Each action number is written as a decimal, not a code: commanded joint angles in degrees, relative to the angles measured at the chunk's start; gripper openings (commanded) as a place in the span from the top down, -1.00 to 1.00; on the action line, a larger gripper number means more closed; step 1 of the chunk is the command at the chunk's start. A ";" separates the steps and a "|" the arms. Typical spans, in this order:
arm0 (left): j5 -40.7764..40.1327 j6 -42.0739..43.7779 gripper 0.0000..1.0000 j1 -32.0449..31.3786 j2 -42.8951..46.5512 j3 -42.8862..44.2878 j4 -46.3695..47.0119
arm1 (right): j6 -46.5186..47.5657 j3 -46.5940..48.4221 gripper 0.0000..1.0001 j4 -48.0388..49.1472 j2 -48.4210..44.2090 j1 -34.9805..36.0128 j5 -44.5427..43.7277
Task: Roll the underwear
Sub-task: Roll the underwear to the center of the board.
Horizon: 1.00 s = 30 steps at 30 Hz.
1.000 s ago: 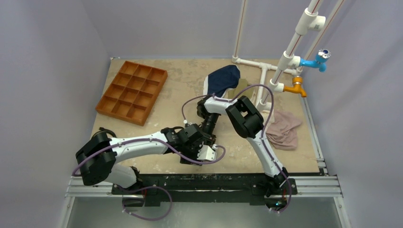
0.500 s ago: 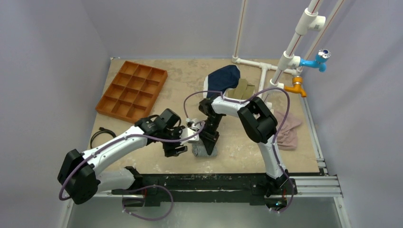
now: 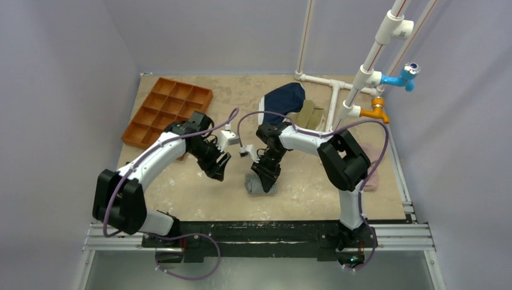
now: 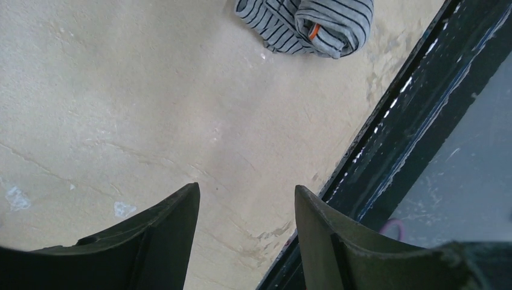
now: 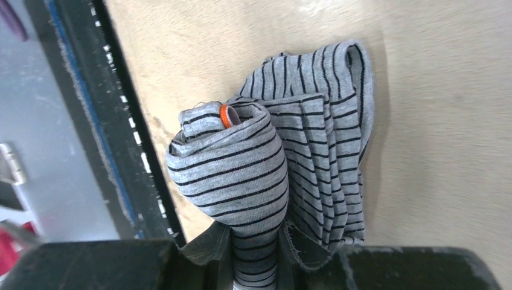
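Clamping underwear (image 5: 241, 175), right gripper (image 5: 253, 263), orange tab (image 5: 224, 115) hidden from overhead

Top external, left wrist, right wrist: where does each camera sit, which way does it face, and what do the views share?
Top external: fixed above and behind the bases, looking down on the table; both arms show whole.
Left wrist: on the left arm, looking down past the open left claw at the table.
Right wrist: on the right arm, looking along the right claw, shut on the underwear.
Shared: all three show the rolled underwear by the table's near edge.
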<state>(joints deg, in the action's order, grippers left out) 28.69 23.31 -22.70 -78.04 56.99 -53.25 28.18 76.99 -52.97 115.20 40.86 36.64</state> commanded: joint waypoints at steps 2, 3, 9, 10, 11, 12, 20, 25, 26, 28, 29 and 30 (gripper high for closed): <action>8.13 -4.30 -0.14 3.78 -11.18 7.59 -5.28 | 1.04 -2.11 1.00 12.45 -3.36 -0.52 -11.62; 9.36 -4.85 -0.13 4.51 -13.33 8.83 -5.78 | 0.85 -2.75 1.00 12.91 -3.90 -0.54 -11.86; 12.91 -9.09 -0.10 6.17 -25.83 18.23 -8.80 | 0.96 -6.32 1.00 15.11 -6.31 -0.43 -12.67; 13.71 -9.85 -0.09 6.17 -27.95 19.98 -9.08 | 1.18 -6.53 1.00 15.20 -6.57 -0.48 -12.46; 14.22 -10.81 -0.07 6.15 -29.83 21.55 -9.37 | 1.30 -6.77 1.00 15.49 -6.89 -0.39 -12.33; 14.88 -11.61 -0.05 6.11 -32.00 22.87 -9.48 | 1.33 -7.04 1.00 15.69 -7.18 -0.35 -12.19; 16.94 -16.41 0.07 4.88 -37.95 26.75 -7.19 | 2.11 -9.60 1.00 18.14 -11.13 -0.30 -12.02; 15.54 -18.79 0.06 0.83 -38.97 27.71 -5.90 | 2.10 -8.86 1.00 18.80 -12.61 0.53 -13.82; 14.61 -19.27 0.06 0.02 -39.34 28.06 -5.77 | 2.06 -8.65 1.00 18.68 -12.69 0.73 -14.15; 13.11 -20.45 0.06 -1.14 -39.88 28.60 -4.95 | 2.23 -8.73 1.00 18.65 -12.91 1.05 -14.48; 12.67 -21.11 0.05 -1.42 -40.27 29.16 -4.85 | 2.35 -8.83 1.00 18.61 -13.04 1.16 -14.54; 12.31 -21.71 0.05 -1.68 -40.62 29.56 -4.62 | 2.50 -8.98 1.00 18.58 -13.19 1.35 -14.50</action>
<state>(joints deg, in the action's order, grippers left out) 42.41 5.15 -22.72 -117.54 83.46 -59.27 29.15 68.07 -36.07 104.07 41.34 24.49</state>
